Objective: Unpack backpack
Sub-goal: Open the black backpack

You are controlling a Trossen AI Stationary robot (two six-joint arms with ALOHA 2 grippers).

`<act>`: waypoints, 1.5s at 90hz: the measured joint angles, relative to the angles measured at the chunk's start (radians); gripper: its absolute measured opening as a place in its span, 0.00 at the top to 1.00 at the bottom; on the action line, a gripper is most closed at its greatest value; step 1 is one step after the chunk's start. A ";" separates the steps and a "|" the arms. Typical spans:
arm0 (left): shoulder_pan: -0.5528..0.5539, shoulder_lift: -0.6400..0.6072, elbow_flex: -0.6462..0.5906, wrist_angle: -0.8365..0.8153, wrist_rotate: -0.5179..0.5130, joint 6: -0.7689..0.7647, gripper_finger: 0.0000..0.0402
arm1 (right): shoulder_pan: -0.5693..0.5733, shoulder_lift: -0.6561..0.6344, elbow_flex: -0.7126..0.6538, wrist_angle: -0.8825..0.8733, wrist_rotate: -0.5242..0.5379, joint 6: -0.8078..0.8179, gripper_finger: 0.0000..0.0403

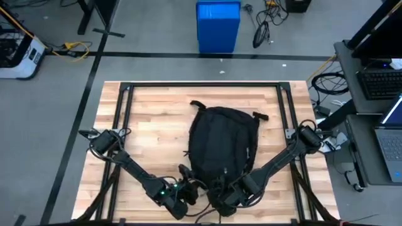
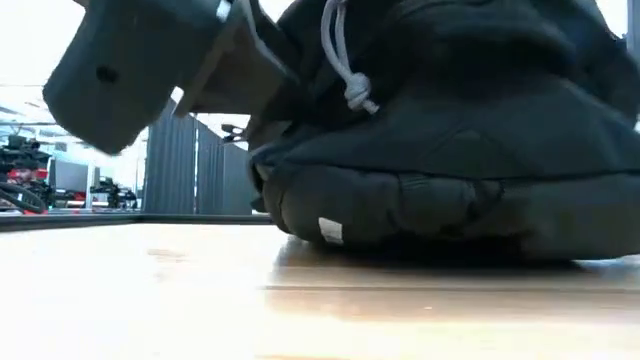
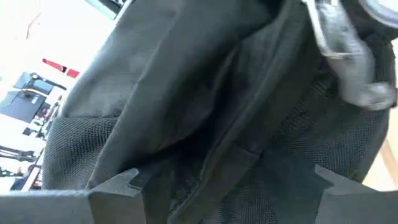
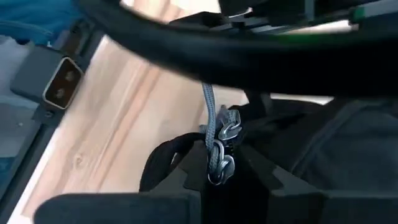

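The backpack (image 1: 221,145) lies flat in the middle of the wooden desk (image 1: 151,135), its near end turned toward both arms so the zip is within reach. The right gripper (image 4: 219,171) sits at that end, narrowed onto the grey zipper pull cord (image 4: 214,140), probably to drag the zip open. The left gripper (image 3: 227,186) stands wide, pressed close against the fabric just beside it, likely bracing the bag against the pull

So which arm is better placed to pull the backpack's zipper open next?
Probably the right: its end effector sits at the grey zipper cord on the backpack. The left end effector faces plain fabric.
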 joint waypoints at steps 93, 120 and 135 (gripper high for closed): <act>-0.042 -0.017 0.009 -0.006 -0.101 0.059 0.98 | 0.026 0.002 0.002 -0.064 -0.025 0.046 0.82; -0.060 -0.029 0.008 -0.007 -0.160 0.071 0.98 | 0.029 0.001 0.000 0.014 -0.032 0.050 0.81; -0.058 -0.030 0.008 -0.004 -0.162 0.070 0.98 | 0.087 0.010 -0.001 0.115 -0.007 -0.052 0.78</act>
